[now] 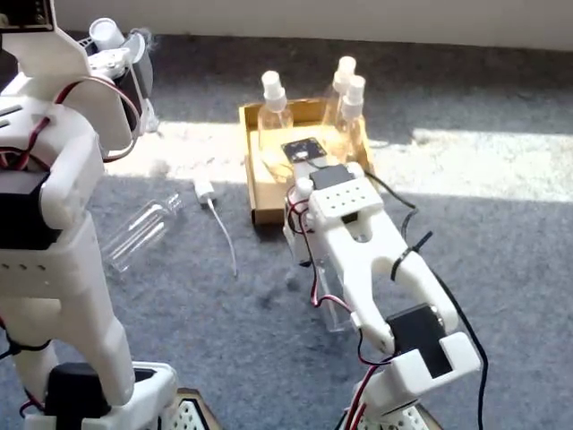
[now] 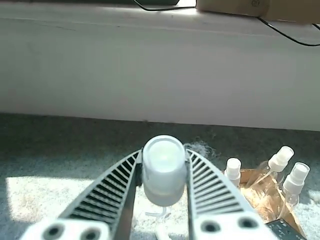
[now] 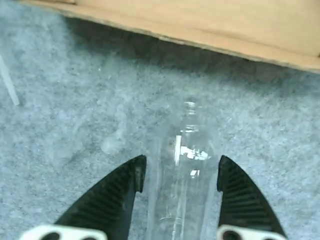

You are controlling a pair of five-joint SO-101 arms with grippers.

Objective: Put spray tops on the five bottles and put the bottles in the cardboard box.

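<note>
**Each claw is at its piece: the left holds a spray top, the right is closing around a bare bottle**

The left claw (image 2: pixel 163 154) is clamped on a white spray top (image 2: pixel 163 172). The cap sits squarely between the two ribbed fingers (image 2: pixel 112 185), which touch it on both sides, and its rounded end sticks out a little past their tips. A thin bit of the top hangs down beneath the claw. From the high view this claw is raised above the carpet (image 1: pixel 501 269), well apart from the cardboard box (image 1: pixel 253 184).

The right claw (image 3: pixel 181 159) is low over the carpet, closing around a clear uncapped bottle (image 3: pixel 184 145). The bottle lies on its side between the fingers, and each black fingertip (image 3: pixel 131 180) is beside one of its flanks. Its open neck points straight ahead of the claw and reaches well past the fingertips. It stops short of the box wall, which runs across just ahead of the claw. The bottle's base runs back under the arm.

Three capped bottles (image 1: pixel 274 112) stand upright inside the box, beyond the right claw. A loose spray top (image 1: pixel 206 191) lies off to that claw's side, its thin tube trailing over the carpet. Just past it a second bare bottle (image 1: pixel 143 231) lies on its side, between the two arms.
</note>
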